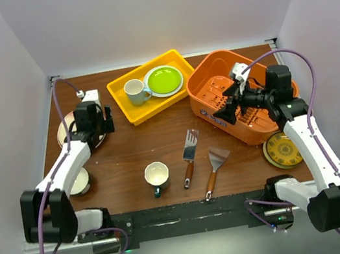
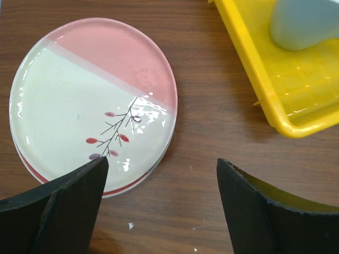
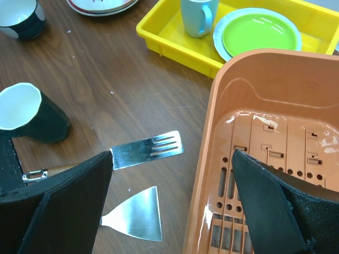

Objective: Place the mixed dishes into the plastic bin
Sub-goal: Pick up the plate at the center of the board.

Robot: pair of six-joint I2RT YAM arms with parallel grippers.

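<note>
From above, my left arm (image 1: 73, 158) hides most of the pink-rimmed plate (image 1: 61, 134). My left wrist view cuts off the white mug (image 2: 304, 21) at the top. The label (image 1: 211, 114) on the plastic bin (image 1: 201, 88) is too small to read.

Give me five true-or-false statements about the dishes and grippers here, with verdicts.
1. The lime green plate lies in the orange bin. False: it lies in the yellow tray.
2. The left gripper is open above the pink-and-cream plate. True.
3. The right gripper holds a dish. False: it is open and empty, over the bin's wall.
4. The teal mug stands on the table. True.
5. Both spatulas lie in the tray. False: they lie on the table.
</note>
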